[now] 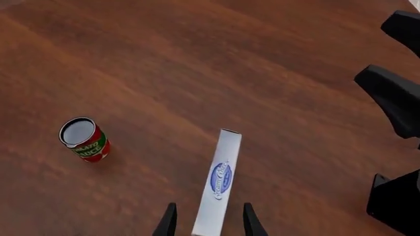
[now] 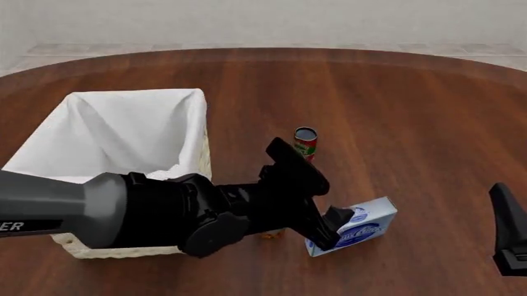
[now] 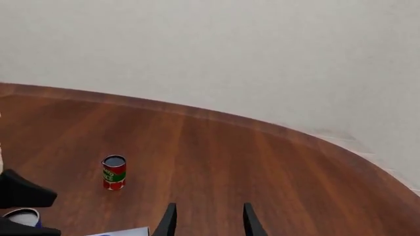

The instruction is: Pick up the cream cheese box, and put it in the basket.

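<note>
My left end effector point(image 1: 208, 223) has its open fingers around the flat white cream cheese box point(image 1: 220, 184) at its thin edge; I think it could slip out.

White cream cheese box point(image 2: 356, 227) with blue oval logo, standing on a long edge on the table, just right of the wicker basket point(image 2: 132, 145), white-lined, upright, open.

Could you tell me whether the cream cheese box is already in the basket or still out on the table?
Out: the cream cheese box lies on the table, right of the basket, between the left gripper fingers.
</note>
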`<state>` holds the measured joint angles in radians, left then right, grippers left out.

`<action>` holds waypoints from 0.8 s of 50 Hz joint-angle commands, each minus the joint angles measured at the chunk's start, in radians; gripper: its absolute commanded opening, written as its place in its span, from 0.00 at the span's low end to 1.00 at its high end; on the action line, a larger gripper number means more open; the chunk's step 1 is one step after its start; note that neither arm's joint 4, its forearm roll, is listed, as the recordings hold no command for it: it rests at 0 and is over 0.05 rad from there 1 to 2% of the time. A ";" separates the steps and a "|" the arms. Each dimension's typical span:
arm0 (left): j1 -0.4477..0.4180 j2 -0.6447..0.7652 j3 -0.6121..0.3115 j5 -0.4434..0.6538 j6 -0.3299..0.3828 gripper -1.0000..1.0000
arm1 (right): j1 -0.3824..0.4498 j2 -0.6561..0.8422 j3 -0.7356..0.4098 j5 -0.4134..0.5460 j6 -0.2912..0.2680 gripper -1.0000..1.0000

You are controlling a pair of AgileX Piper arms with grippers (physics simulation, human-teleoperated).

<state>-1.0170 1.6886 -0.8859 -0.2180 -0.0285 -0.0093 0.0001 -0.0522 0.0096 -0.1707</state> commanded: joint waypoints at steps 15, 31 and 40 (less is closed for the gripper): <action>-0.012 0.087 -0.032 -0.011 -0.007 1.00 | 0.002 0.000 -0.020 0.005 0.000 1.00; -0.025 0.148 -0.050 -0.025 -0.045 1.00 | 0.002 0.000 -0.015 -0.001 0.003 1.00; -0.026 0.166 -0.059 -0.026 -0.047 1.00 | 0.002 0.000 -0.014 -0.002 0.004 1.00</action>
<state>-1.0419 1.8313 -0.9352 -0.2406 -0.0702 -0.0071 0.0001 -0.0675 0.0093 -0.1671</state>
